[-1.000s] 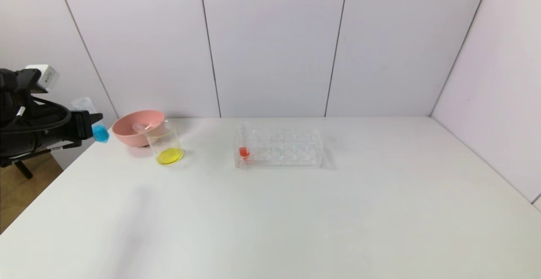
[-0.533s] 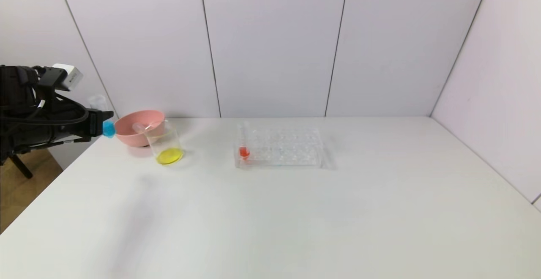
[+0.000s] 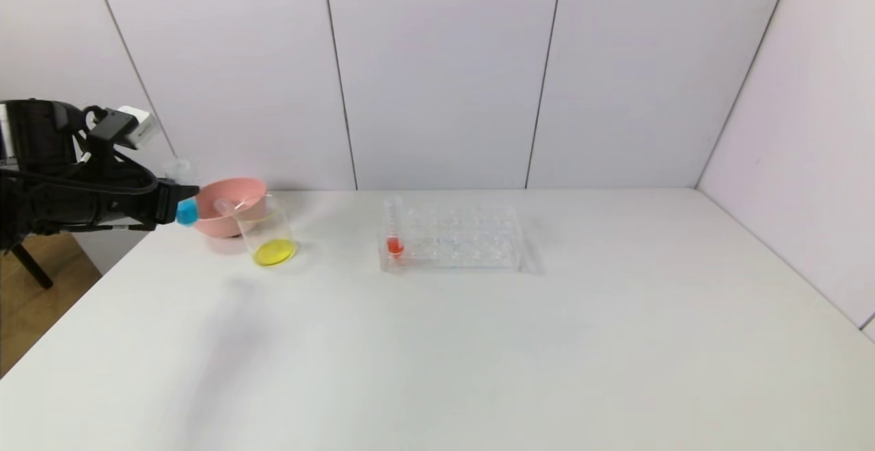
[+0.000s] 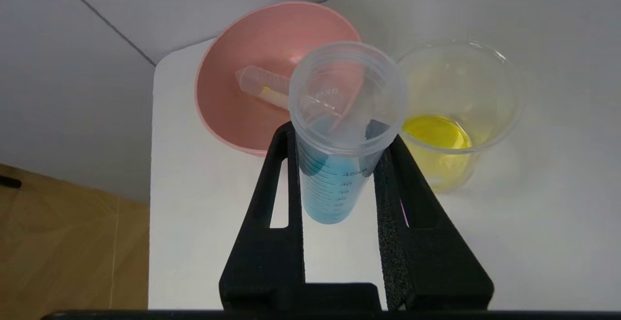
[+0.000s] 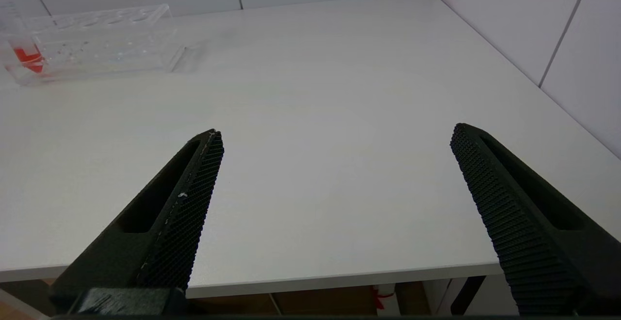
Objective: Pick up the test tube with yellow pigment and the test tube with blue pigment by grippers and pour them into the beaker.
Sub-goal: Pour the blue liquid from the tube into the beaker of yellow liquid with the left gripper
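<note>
Head view: the left gripper (image 3: 179,205) is holding the blue-pigment test tube (image 3: 184,210) just beside the pink bowl (image 3: 222,195), short of the beaker (image 3: 268,236) with its yellow liquid. Tipped here, the blue pigment would likely be spilling into the bowl or onto the table (image 3: 478,342). The tube's clear upper part is hard to make out.

Left wrist view: the jaws are clamping the tube (image 4: 335,165); the emptied yellow-pigment test tube (image 4: 264,87) is lying in the bowl (image 4: 233,92), partly hidden.

Right wrist view: the right gripper (image 5: 335,145) is idling wide apart above the table's near edge, grasping nothing.
</note>
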Robot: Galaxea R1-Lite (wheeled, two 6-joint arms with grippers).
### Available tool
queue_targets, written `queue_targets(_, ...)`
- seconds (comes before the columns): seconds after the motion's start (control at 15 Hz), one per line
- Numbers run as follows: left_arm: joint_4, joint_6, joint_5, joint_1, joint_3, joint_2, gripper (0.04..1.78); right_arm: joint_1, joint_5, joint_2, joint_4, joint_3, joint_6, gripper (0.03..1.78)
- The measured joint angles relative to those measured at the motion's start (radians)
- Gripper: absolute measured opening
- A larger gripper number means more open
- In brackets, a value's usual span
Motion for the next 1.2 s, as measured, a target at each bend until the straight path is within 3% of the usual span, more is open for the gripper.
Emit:
queue_targets(0.4, 0.215, 0.18, -0.032, 0.007, -0.131, 0.002, 0.44, 0.0, 0.0, 0.0, 0.0, 0.0, 0.0, 1.71)
queue_targets(0.73, 0.46, 0.419, -0.033, 0.011, -0.3, 0.018, 0.44, 0.0, 0.0, 0.0, 0.0, 0.0, 0.0, 1.71)
queue_targets(1.2, 0.614, 0.583, -0.036, 0.006, -0.444, 0.093, 0.44, 0.0, 0.0, 0.0, 0.0, 0.0, 0.0, 1.71)
